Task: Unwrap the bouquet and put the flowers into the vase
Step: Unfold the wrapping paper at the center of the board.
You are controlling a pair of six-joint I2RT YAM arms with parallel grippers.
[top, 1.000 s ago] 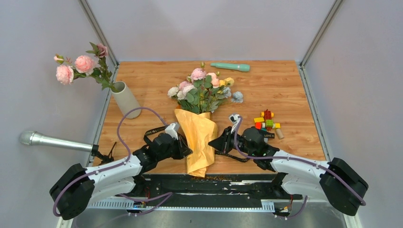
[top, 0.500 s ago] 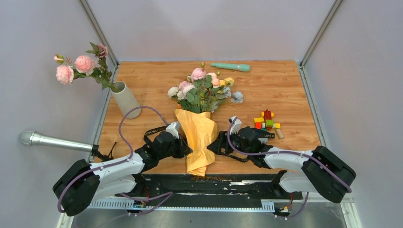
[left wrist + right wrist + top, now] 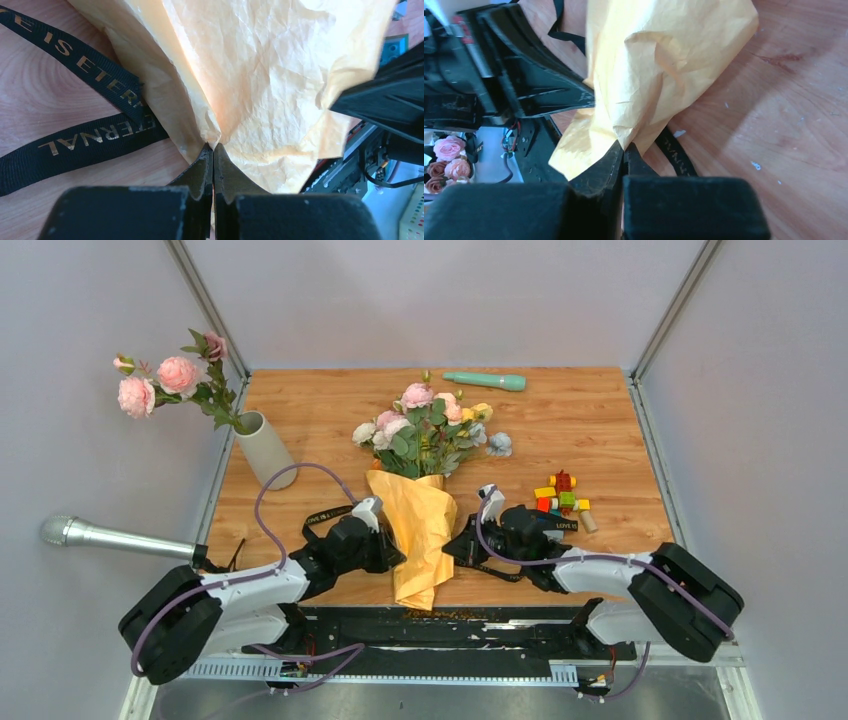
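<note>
The step in hand is the wrapping. The bouquet (image 3: 418, 510) lies mid-table with its blooms toward 12 o'clock and its paper tail toward 6 o'clock, reaching the near edge of the wooden table (image 3: 600, 420). The left gripper (image 3: 388, 548) sits at the 9 o'clock side of the crinkled orange-tan paper (image 3: 420, 535). In the left wrist view its jaws are pressed together on a pinched fold of that paper. The right gripper (image 3: 458, 543) is at the 3 o'clock side, and the right wrist view shows its jaws likewise clamped on a lower corner of the sheet.

The black strap (image 3: 90, 145) lies loose on the wood at the paper's 9 o'clock side. It seems to be off the bundle, though part of it runs under the paper. The flowers (image 3: 425, 430) are bunched in the wrap's mouth. The vase (image 3: 265, 450) stands at about 10 o'clock from the bouquet, near the table's left edge, already carrying a spray of pink roses (image 3: 160, 380) that leans out to 9 o'clock.

With both edges held, the next move probably calls for opening the two grips, left first and then right, with the sheet left wrapped around the stems. Any pull should be gentle and even, since thin paper may tear or slip from a narrow pinch. The toy blocks (image 3: 562, 495) lie near the right arm at 3 o'clock, and the teal wand (image 3: 485, 380) rests well apart at 12 o'clock
</note>
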